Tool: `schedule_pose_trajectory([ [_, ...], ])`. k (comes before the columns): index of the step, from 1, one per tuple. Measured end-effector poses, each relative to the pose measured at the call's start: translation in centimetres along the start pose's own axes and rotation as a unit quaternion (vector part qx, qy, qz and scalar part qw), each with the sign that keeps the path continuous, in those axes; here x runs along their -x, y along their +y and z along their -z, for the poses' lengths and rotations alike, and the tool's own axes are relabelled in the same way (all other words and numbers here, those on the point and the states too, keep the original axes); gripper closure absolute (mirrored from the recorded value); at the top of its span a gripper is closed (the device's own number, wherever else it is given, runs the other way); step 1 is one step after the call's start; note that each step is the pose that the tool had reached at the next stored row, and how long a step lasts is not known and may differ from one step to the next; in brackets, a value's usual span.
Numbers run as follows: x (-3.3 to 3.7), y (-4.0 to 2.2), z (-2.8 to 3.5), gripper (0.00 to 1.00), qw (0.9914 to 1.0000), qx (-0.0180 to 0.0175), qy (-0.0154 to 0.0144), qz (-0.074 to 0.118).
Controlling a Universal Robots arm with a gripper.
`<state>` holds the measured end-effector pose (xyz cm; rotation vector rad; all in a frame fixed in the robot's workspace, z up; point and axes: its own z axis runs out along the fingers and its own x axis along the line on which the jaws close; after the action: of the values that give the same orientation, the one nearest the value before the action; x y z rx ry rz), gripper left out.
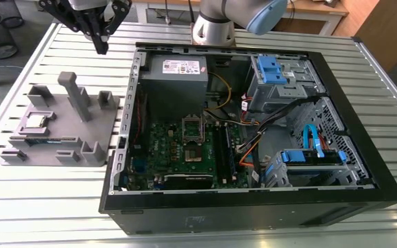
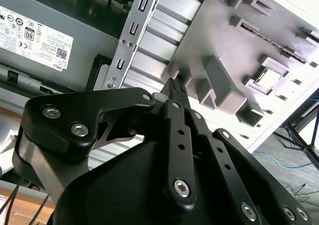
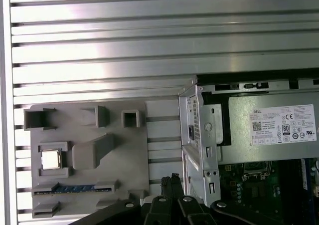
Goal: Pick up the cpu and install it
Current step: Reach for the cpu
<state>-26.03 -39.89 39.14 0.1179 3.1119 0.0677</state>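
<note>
The cpu point(image 1: 35, 121) is a small silvery square lying flat in a recess of the grey block tray point(image 1: 81, 135), on the exterior view's left. Both wrist views show the cpu point(image 3: 51, 159) point(image 2: 269, 78) in that recess. My black gripper point(image 1: 101, 47) hangs high over the slatted table, beyond the tray's far edge and near the case's corner, well apart from the cpu. Its fingers are shut together with nothing between them, as both wrist views show point(image 3: 172, 181) point(image 2: 174, 87). The metal-framed socket point(image 1: 193, 135) sits on the green board inside the open case.
The open computer case point(image 1: 364, 170) lies on its side beside the tray, with a grey power supply point(image 1: 174, 70), blue drive bays point(image 1: 276, 72) and cables inside. A thin blue memory stick point(image 3: 75, 188) lies in a tray slot. Tall grey posts point(image 1: 74, 93) rise from the tray.
</note>
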Motion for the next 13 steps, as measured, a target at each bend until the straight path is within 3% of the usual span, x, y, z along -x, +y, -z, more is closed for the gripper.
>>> schedule_pose_trajectory([
  [13,-1.27,-0.1,0.02,0.89,1.0,0.0,0.0,0.0],
])
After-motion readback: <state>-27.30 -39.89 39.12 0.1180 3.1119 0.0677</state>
